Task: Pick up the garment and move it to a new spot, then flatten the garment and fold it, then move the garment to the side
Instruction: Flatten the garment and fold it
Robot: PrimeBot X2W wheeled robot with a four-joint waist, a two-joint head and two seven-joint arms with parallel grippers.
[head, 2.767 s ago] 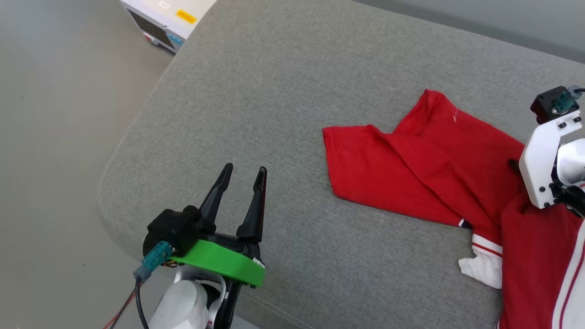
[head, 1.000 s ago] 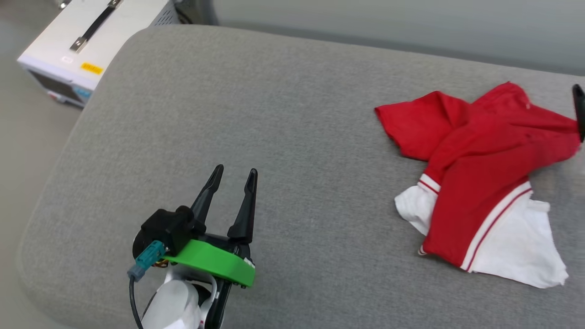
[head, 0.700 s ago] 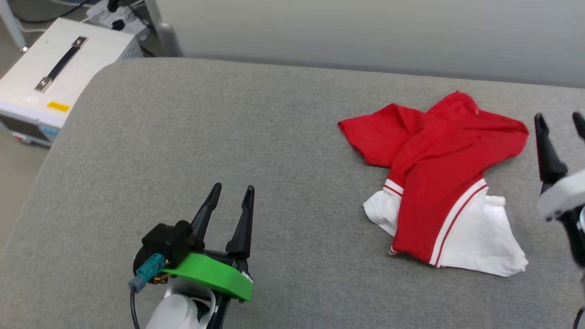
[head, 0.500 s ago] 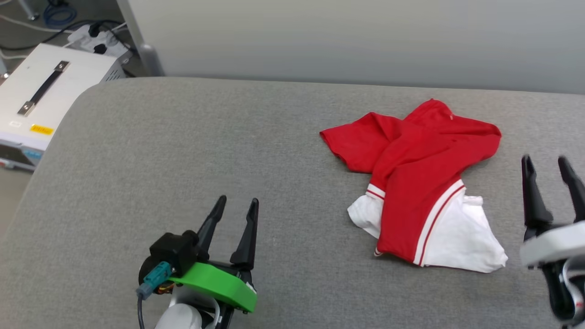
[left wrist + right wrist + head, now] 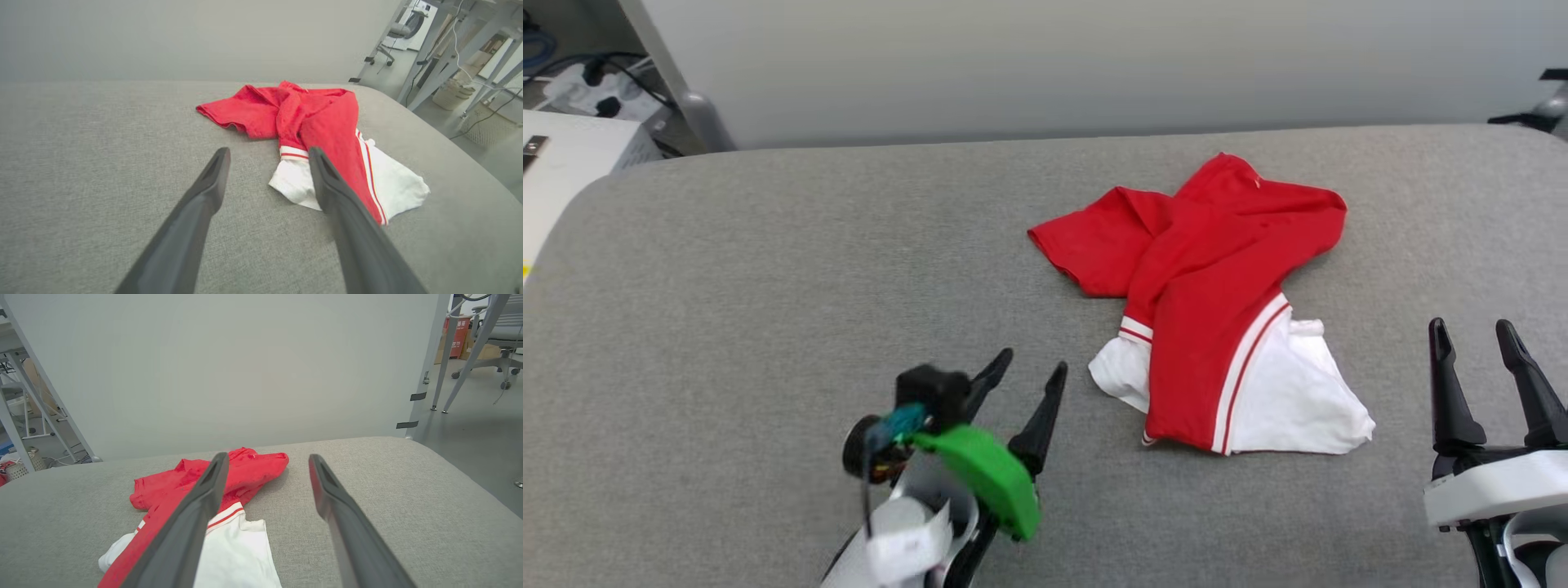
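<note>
shirt [image 5: 1217,286]: crumpled, centre-right of frame on grey cushion [image 5: 768,286] | left claw [image 5: 1033,360]: open, empty, lower centre | right claw [image 5: 1470,324]: open, empty, lower right

R gripper [image 5: 1470,327] off garment [image 5: 1209,278] — L gripper [image 5: 1033,360] nearer

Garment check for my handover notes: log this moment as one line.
garment: crumpled, unheld, on grey cushion | left gripper: open, empty | right gripper: open, empty | fold: not yet done
</note>
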